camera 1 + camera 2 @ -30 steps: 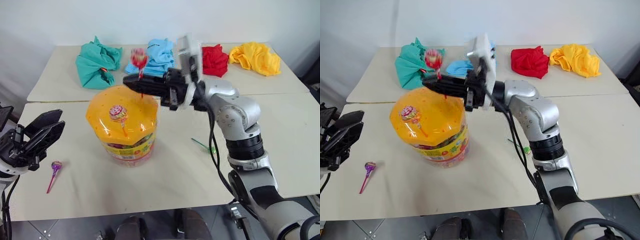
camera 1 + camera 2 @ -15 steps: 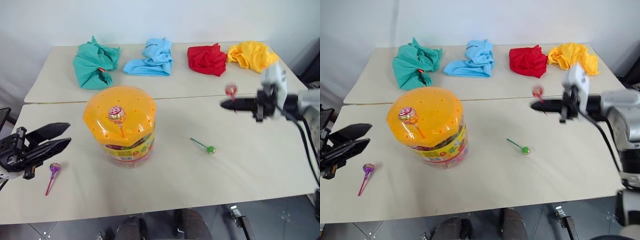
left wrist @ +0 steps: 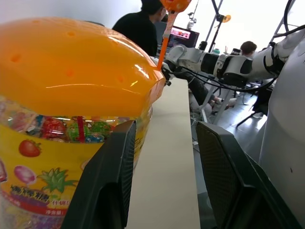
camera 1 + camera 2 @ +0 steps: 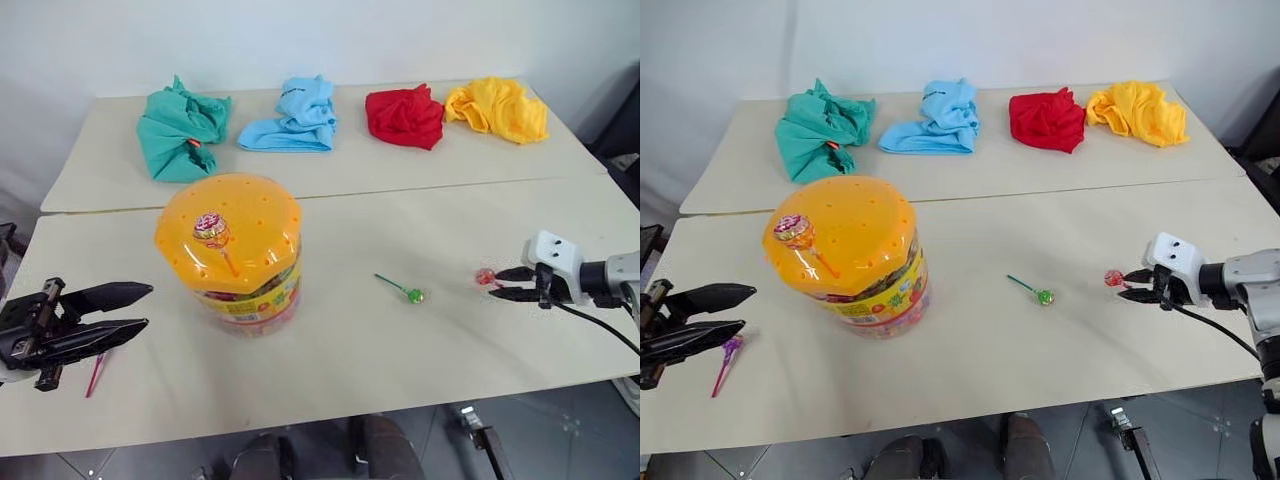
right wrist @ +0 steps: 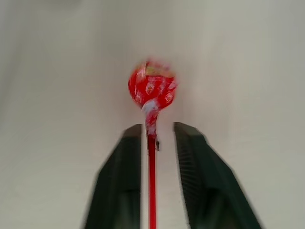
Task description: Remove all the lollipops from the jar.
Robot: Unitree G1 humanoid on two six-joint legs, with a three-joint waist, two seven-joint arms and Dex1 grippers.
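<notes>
You are releasing the red lollipop (image 5: 152,89) far right of the jar (image 4: 232,250), right gripper (image 5: 152,136) parted narrowly around its stick; next, pull the last lollipop (image 4: 212,227) from the orange lid (image 4: 255,215), left gripper (image 4: 135,308) half-open beside it.

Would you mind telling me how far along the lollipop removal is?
Done: the green lollipop and purple lollipop lie on the table. In hand: the red lollipop sits between the right claw's parted fingers, low over the table. Left: one lollipop in the jar's orange lid.
</notes>
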